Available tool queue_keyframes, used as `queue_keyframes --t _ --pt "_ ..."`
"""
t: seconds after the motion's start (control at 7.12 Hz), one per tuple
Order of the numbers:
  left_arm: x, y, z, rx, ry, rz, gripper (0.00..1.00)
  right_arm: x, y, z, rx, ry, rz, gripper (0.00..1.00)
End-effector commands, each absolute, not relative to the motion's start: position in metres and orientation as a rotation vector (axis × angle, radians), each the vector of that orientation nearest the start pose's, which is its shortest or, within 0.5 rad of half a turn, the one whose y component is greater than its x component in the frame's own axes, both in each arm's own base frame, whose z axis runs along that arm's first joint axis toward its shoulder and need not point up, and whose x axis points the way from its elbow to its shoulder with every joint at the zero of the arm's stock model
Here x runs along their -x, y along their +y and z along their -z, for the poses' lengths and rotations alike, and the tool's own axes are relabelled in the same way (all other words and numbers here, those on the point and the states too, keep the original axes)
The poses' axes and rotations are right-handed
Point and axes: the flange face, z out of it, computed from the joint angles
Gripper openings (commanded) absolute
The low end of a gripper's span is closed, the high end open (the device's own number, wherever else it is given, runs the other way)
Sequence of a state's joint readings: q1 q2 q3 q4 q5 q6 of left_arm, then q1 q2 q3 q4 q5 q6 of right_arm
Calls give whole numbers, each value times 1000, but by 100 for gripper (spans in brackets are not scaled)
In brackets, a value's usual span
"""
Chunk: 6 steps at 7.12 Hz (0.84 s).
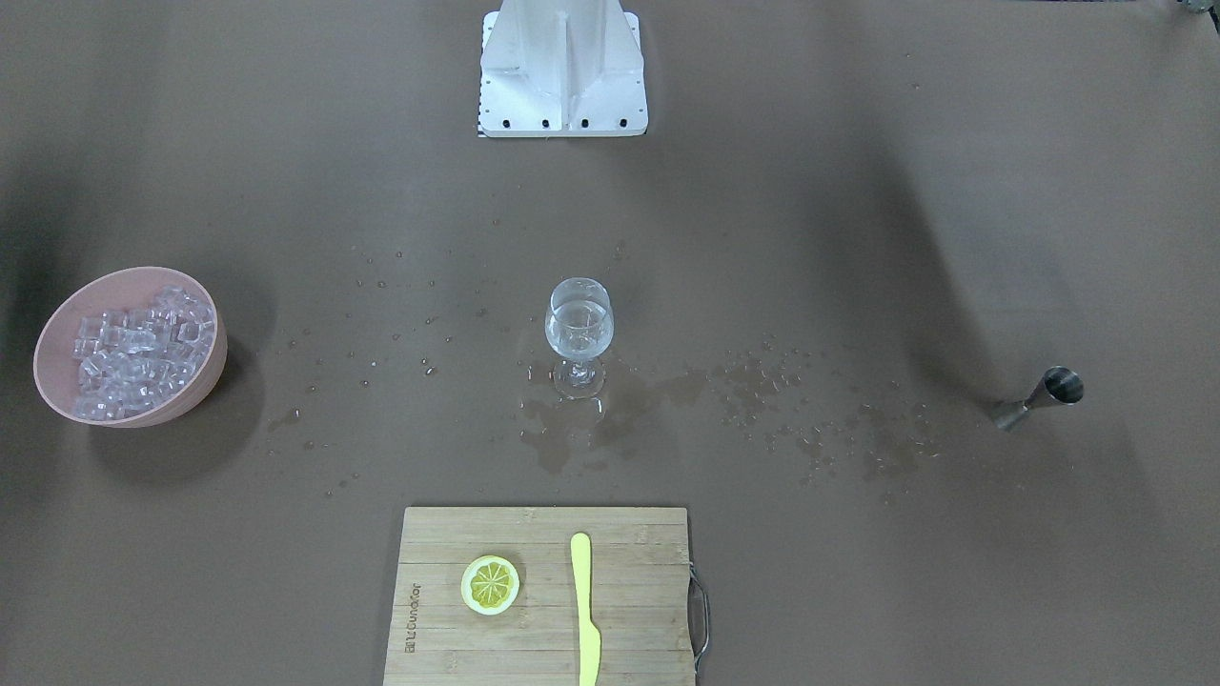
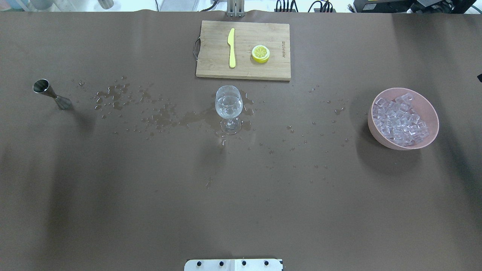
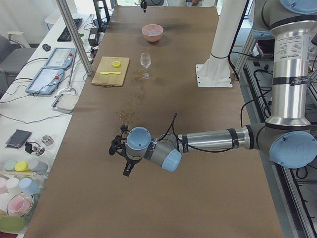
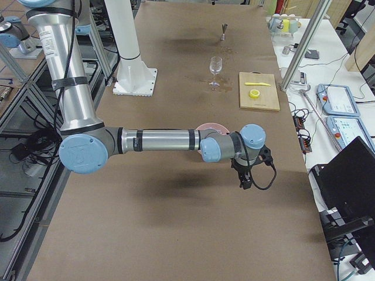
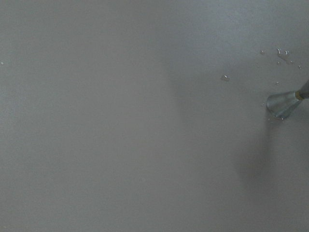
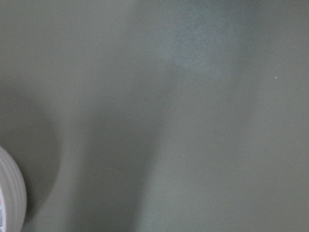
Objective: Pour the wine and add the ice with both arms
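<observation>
My left end effector point(image 3: 127, 167) hangs over the near end of the worktop point(image 2: 113, 195) in the left side view, and from that view alone I cannot tell how far it is parted or whether it carries anything; its wrist camera catches only the foot of the steel jigger point(image 2: 51, 94) at the right edge of the frame. In the overhead view that jigger stands upright at the far left, well apart from everything else, and I cannot see whether it holds liquid. I judge my first job is to come down squarely, grip its narrow waist and carry it level, since the drops point(image 2: 113, 94) scattered towards the centre suggest liquid slops easily here. At the centre stands the glass point(image 2: 228, 107), holding the wine point(image 2: 228, 102), a little clear liquid, with a puddle round its foot; that wet foot may slide, so I would tip slowly over the rim without nudging it. At the right sits the pink bowl point(image 2: 423, 103) heaped with ice point(image 2: 401, 120). My right end effector point(image 4: 244, 178) hovers near it in the right side view, its opening likewise impossible to judge; I would take few cubes and release them low over the glass
</observation>
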State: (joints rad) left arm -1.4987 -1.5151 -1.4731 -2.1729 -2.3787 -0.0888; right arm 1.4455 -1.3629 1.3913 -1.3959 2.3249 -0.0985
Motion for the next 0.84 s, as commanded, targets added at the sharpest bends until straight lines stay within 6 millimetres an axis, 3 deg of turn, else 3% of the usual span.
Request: queue_keyframes --t 0.0,0.7 --pt "30 -486 -667 -373 774 -162 98 5 -594 -620 -186 -741 283 100" --pt "30 -485 -667 -369 777 -153 98 6 -586 -611 -201 -755 287 100"
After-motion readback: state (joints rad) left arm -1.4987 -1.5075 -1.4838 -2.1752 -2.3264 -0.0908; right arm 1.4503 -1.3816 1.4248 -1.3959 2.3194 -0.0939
